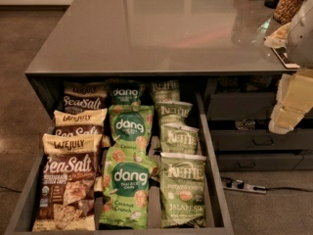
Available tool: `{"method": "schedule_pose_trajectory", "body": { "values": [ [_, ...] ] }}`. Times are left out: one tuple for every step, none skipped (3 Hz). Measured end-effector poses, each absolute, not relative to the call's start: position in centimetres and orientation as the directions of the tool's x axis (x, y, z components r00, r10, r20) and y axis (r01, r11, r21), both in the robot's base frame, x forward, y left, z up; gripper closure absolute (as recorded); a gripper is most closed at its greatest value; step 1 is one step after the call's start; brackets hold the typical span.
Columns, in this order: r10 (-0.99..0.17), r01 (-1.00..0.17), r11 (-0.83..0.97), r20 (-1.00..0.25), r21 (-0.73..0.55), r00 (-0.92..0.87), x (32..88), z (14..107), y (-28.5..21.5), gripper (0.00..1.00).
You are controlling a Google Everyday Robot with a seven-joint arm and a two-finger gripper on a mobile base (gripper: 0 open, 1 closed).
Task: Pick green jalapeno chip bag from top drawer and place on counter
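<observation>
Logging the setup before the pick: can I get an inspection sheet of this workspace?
Surface: counter, glossy, reflecting light.
Job's things: top drawer open; green jalapeno chip bag frontmost in its right column.
Clutter: dang bags in middle column, Late July bags on left; jar on counter's far right.
Grippers: gripper at right edge, beside the counter, away from the bags.
Cables: power strip with cord on floor.
Surroundings: narrow handled drawers right of the top drawer.
</observation>
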State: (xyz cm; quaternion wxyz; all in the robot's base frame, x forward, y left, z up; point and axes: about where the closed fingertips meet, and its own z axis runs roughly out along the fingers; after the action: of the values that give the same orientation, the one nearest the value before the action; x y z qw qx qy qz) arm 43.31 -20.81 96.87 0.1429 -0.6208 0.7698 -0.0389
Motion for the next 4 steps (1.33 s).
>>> {"method": "schedule_pose_trajectory", "body": {
  "values": [
    [-0.967,-0.945,0.226,-0.172,-0.237,-0.188,43.3,96.9,-20.8,0.0],
    [-0.951,-0.936,0.266,-0.218,-0.229,-0.217,43.4,95.0,-20.3,0.0],
    [-0.908,-0.921,0.362,-0.276,-0.142,-0.314,43.5,89.5,-20.3,0.0],
    [-0.908,-0.921,0.362,-0.276,-0.142,-0.314,43.5,89.5,-20.3,0.0]
  ]
}}
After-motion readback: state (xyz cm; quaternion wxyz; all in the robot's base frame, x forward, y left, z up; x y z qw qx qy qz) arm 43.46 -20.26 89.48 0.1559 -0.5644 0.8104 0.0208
